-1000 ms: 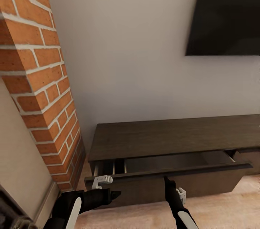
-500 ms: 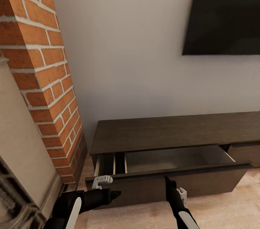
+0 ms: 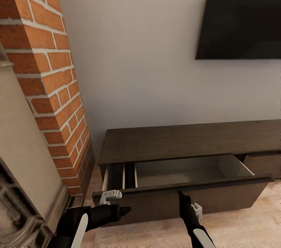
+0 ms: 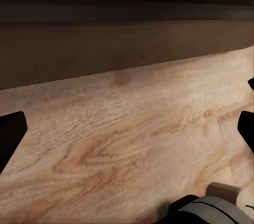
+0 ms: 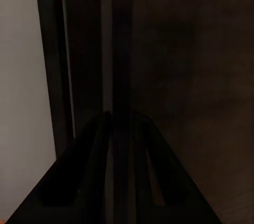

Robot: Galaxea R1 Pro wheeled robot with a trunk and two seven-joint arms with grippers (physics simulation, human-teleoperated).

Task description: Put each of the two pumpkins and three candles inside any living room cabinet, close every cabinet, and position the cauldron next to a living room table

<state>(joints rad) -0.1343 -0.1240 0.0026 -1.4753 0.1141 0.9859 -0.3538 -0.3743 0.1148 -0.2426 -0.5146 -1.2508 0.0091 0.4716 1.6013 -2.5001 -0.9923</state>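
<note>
The long dark-brown cabinet point(image 3: 187, 140) stands against the grey wall. Its left drawer point(image 3: 222, 197) is pulled out, and the part of its pale inside point(image 3: 183, 170) that shows holds nothing. My right gripper point(image 3: 182, 195) is shut on the top edge of the drawer front; in the right wrist view its two dark fingers point(image 5: 92, 150) clamp that edge point(image 5: 120, 49). My left gripper point(image 3: 125, 211) hovers low at the drawer front's left end, and in the left wrist view it point(image 4: 127, 129) is open over the wooden floor point(image 4: 132, 145). The pumpkins, candles and cauldron are out of view.
A red brick chimney column point(image 3: 50, 84) and a beige fireplace surround point(image 3: 19, 150) stand close on the left. A black TV point(image 3: 242, 13) hangs on the wall above the cabinet. Another drawer front point(image 3: 265, 164) sits to the right. Light wood floor point(image 3: 242, 228) lies in front.
The drawer has come further out of the cabinet, so more of its pale inside shows. The camera has shifted a little. Both grippers keep their places in the picture.
</note>
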